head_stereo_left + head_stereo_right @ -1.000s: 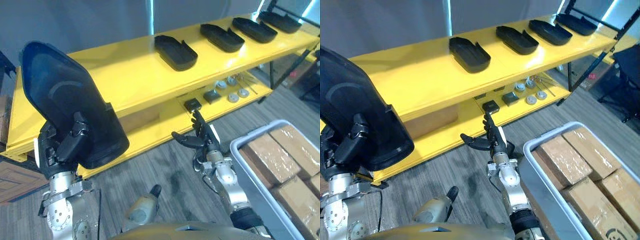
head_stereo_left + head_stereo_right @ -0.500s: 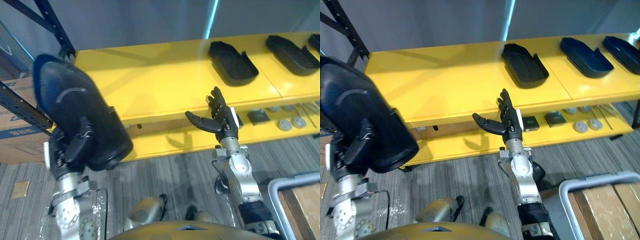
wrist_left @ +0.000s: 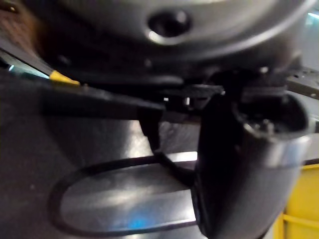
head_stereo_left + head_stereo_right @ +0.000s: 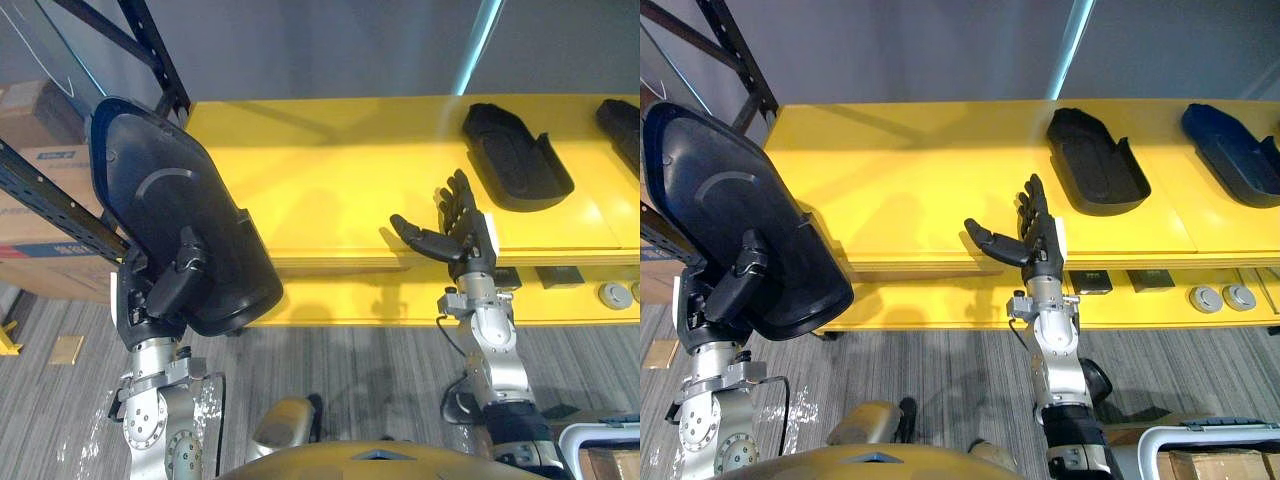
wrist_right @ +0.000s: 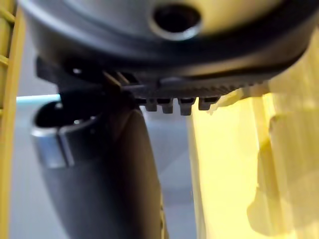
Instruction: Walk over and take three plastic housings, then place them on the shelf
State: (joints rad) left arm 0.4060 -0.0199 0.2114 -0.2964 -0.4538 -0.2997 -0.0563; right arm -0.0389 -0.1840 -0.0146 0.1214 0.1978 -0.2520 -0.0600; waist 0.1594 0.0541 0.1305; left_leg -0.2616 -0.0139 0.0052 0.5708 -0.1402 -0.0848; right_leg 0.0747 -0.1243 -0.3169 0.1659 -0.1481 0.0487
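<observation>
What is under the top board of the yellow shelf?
On the lower board lie two dark square parts and two round grey discs. The top board covers the rest of that level.

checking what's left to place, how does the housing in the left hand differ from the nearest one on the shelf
The held housing is gripped in the left hand, raised and tilted; the shelf housing lies flat on the yellow shelf, untouched. The held housing shows its hollow inner side; the shelf housing shows its hollow side up. Both are dark, rounded plastic shells.
</observation>
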